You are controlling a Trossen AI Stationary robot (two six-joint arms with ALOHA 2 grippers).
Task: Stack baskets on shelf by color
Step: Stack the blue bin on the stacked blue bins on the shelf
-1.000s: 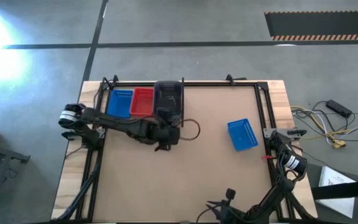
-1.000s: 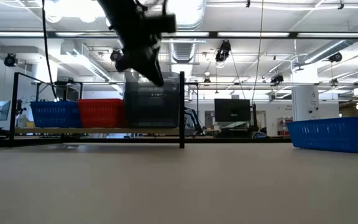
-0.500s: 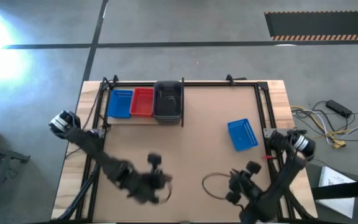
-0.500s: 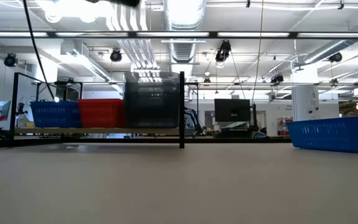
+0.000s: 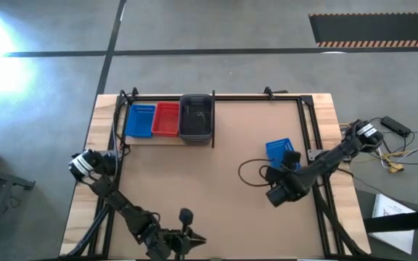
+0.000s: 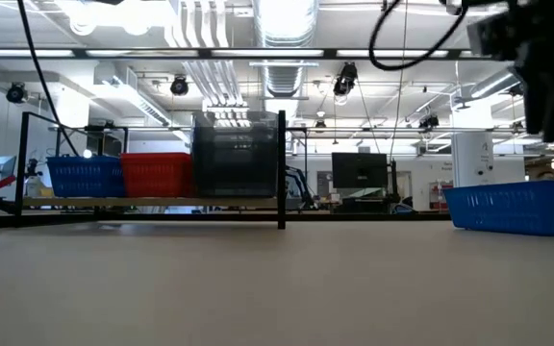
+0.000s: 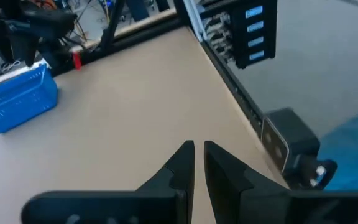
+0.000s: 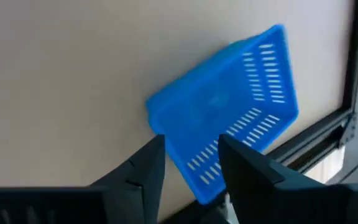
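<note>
High view: loose blue basket, slotted mesh walls.

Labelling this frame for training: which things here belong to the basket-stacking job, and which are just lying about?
Job:
loose blue basket
shelf with blue basket, red basket, dark grey basket
right gripper

Lying about:
cables beside the table

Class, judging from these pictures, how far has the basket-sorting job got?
Done: a blue basket, red basket and dark grey basket sit on the shelf. In hand: the right tool, open, hangs above the loose blue basket. Left: stacking it on the shelved blue one. The left tool waits shut.
</note>
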